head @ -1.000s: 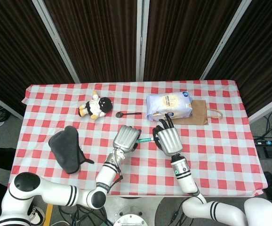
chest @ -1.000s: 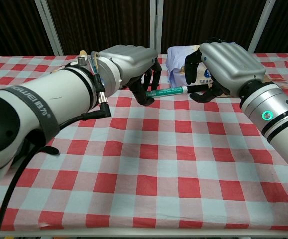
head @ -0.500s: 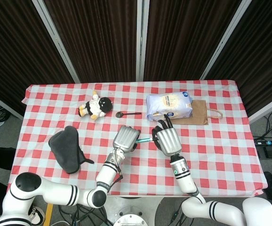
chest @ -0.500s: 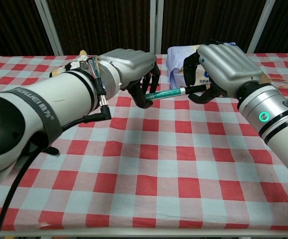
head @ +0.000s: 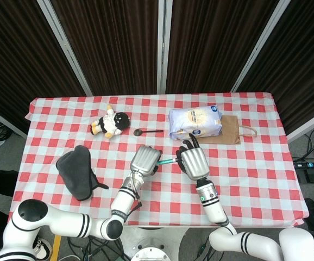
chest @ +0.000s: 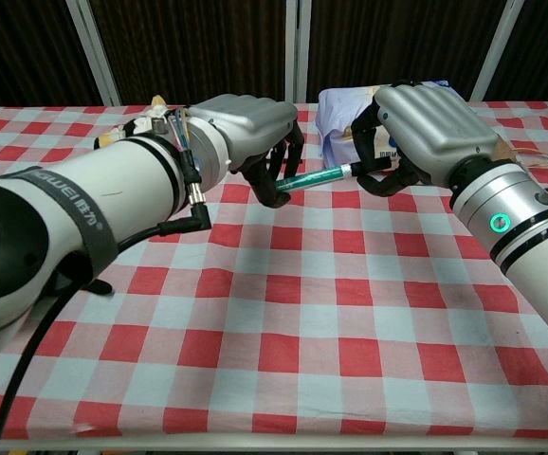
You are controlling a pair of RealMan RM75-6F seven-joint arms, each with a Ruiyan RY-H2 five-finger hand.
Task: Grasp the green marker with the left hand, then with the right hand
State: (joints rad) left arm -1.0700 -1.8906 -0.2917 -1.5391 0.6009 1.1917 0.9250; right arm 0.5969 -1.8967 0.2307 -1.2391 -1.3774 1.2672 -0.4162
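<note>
The green marker (chest: 317, 176) hangs above the checked table (chest: 283, 313), between my two hands, its left end slightly lower than its right. My left hand (chest: 246, 123) grips the left end with its fingers curled around it. At the other end, my right hand (chest: 426, 114) pinches the marker's black cap in its fingertips. From the head view only a short piece of the marker (head: 167, 161) shows between the left hand (head: 146, 159) and the right hand (head: 194, 163). Both ends are hidden by fingers.
A white and blue pouch (head: 195, 122) lies just behind the right hand, partly on a brown paper bag (head: 232, 130). A spoon (head: 146, 131) and a plush toy (head: 111, 123) lie further back on the left. A black cloth item (head: 76, 170) sits at the left.
The marker is still tilted, its right end a little higher. My right hand has closed in slightly on that end. The left hand has barely moved.
</note>
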